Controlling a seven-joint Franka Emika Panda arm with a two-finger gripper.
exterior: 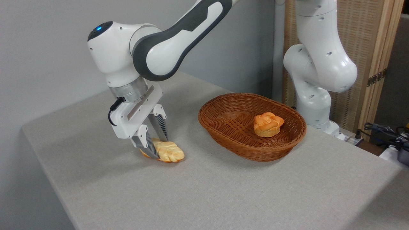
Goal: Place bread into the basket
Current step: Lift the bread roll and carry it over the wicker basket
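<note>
The bread [172, 152], a pale golden braided loaf, lies on the grey table left of centre. My gripper [159, 148] comes down on its left half, with one finger in front of the loaf and one behind it, both still closing in on its sides. The loaf still rests on the tabletop, and its left end is mostly hidden behind the front finger [149, 147]. To the right stands the basket [223, 132], oval reddish-brown wicker, about a hand's width from the loaf.
A small round orange knotted bun [268, 124] sits inside the basket, right of its middle. The arm's white base [314, 105] stands behind the basket at the table's far right edge. Cables [383, 131] lie off the table at right.
</note>
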